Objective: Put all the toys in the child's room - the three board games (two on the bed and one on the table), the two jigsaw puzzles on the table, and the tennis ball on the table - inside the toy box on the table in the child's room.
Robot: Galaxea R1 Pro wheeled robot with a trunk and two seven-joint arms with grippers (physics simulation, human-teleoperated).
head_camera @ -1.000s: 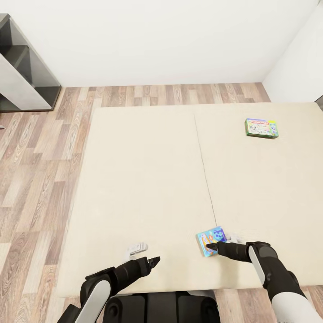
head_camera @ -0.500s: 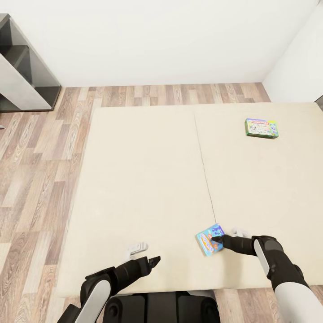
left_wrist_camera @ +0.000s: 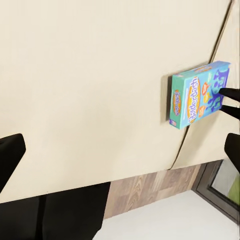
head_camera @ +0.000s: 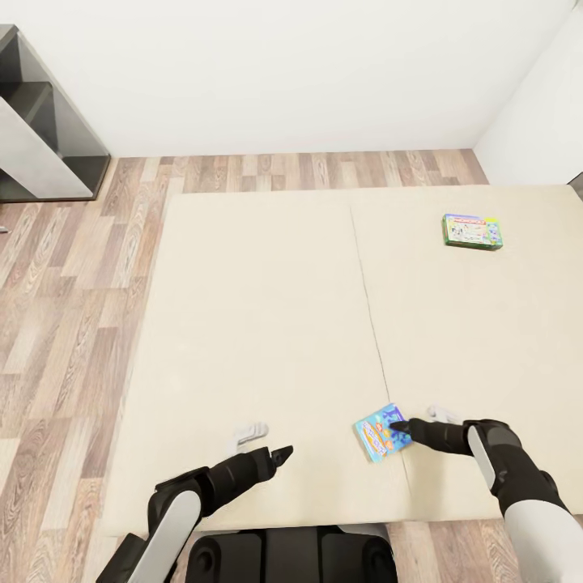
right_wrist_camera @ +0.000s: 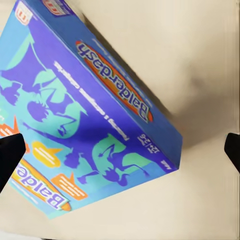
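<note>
Two board games lie on the bed (head_camera: 267, 324), a wide beige mattress. The small blue one (head_camera: 380, 431) is near the front edge, seen close up (right_wrist_camera: 95, 115) and from the side (left_wrist_camera: 196, 94). The green-edged one with a red band (head_camera: 474, 231) lies far back on the right. My right gripper (head_camera: 413, 419) is open at the blue box's right edge, low over it, with the box between its spread fingertips (right_wrist_camera: 11, 152). My left gripper (head_camera: 267, 441) hangs open over bare mattress to the left of the blue box, holding nothing, its fingertips (left_wrist_camera: 10, 155) wide apart.
A dark grey and white piece of furniture (head_camera: 44, 129) stands at the back left on the wood-plank floor (head_camera: 73, 283). White walls (head_camera: 283, 73) close off the back and the right. A seam (head_camera: 368, 308) runs down the mattress.
My right gripper has slid right and slightly forward, from over the blue box to its right edge. The left gripper has edged forward a little. The blue box has turned a little; the green-edged one has not moved.
</note>
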